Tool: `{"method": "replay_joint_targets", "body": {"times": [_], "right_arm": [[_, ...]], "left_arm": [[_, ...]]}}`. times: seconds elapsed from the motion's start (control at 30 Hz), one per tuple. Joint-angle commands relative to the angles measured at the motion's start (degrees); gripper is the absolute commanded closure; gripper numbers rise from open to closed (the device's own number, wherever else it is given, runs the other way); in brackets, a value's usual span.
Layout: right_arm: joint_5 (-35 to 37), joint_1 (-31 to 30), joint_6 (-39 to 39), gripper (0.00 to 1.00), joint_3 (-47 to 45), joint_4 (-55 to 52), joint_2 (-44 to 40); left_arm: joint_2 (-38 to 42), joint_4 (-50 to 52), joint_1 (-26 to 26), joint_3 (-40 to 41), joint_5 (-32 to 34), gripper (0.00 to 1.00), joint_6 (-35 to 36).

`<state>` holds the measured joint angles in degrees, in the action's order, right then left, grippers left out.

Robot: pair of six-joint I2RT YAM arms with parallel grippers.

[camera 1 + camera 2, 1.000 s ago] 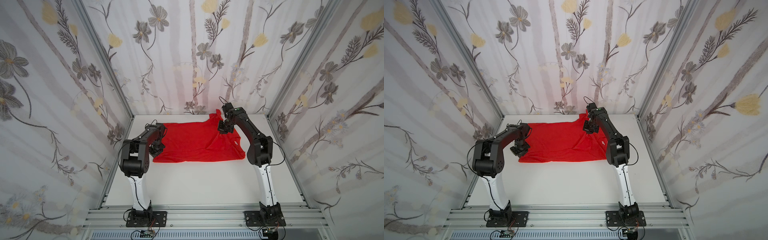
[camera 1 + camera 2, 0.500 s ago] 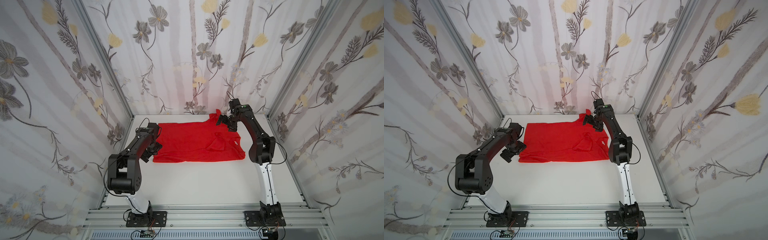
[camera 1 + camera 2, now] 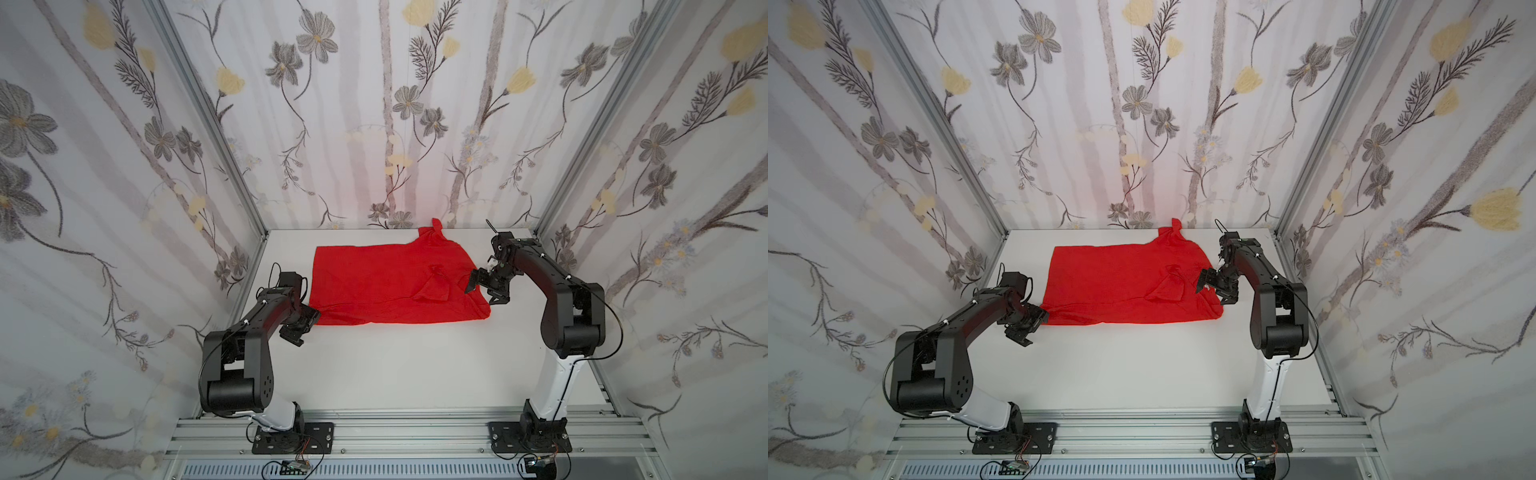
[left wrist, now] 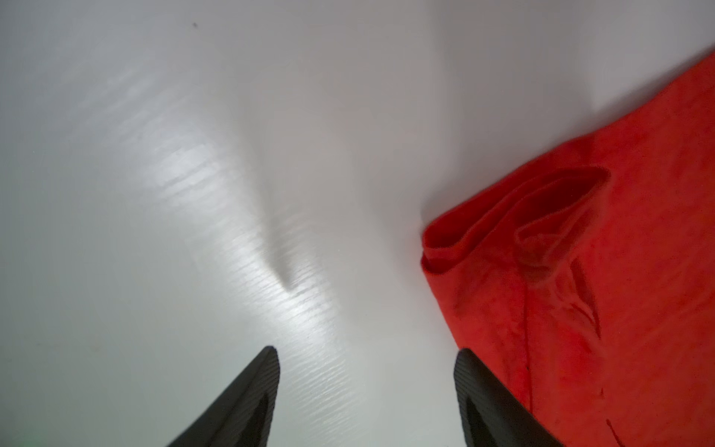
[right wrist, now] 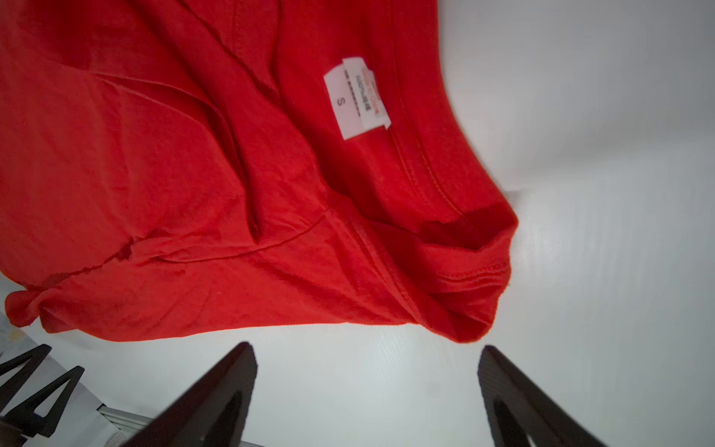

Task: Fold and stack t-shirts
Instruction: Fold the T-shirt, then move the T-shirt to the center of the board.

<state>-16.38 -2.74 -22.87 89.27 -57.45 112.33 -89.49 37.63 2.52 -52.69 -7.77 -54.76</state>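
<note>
The red t-shirt [image 3: 395, 286] is spread on the white table [image 3: 395, 365], towards its far side, and it is shown so in both top views. It is laid sideways between the 2 grippers: 1 end is turned towards the left gripper [image 3: 305, 326] and the collar end towards the right gripper [image 3: 484, 291]. A small flap of cloth is turned up on the body near the collar end, and a twisted sleeve [image 3: 434, 228] is bunched at the far edge, against the back wall.

The jaws of the left gripper [image 4: 365, 350] are held apart and nothing is gripped; only bare table is seen between them. A doubled corner of the red t-shirt [image 4: 599, 271] lies ahead of the jaws and off to the outer side of 1 finger. Whether that finger is touched by the cloth cannot be told.

The jaws of the right gripper [image 5: 367, 346] are spread wide and are empty as well. The collar edge of the red t-shirt [image 5: 193, 174] is found just ahead of the fingertips, not between them, and a strip of bare table is left in the gap. The white neck label [image 5: 356, 96], marked S, is seen further ahead of the jaws, inside the neckline.
</note>
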Motion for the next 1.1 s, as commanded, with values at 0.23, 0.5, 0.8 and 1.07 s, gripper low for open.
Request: {"method": "replay_joint_targets", "body": {"times": [0.23, 0.5, 0.8, 1.07], "right_arm": [[-6.41, 3.57, 1.04, 0.14, -6.77, 6.46, -2.38], [-10.5, 5.01, 3.27, 0.19, -9.94, 6.78, -1.79], [-8.51, 4.94, 3.62, 0.24, -10.89, 7.09, 0.37], [-4.81, 5.38, 5.79, 0.24, -14.66, 6.48, -2.01]], "left_arm": [[-5.33, -5.26, 1.28, -0.58, -0.65, 0.45, 3.06], [-10.35, -7.36, 1.78, -1.99, -0.42, 0.66, 5.25], [-11.75, -6.64, 1.78, -2.93, 0.46, 1.0, 5.9], [-12.6, -4.68, 1.78, -4.77, 1.2, 1.0, 6.58]]}}
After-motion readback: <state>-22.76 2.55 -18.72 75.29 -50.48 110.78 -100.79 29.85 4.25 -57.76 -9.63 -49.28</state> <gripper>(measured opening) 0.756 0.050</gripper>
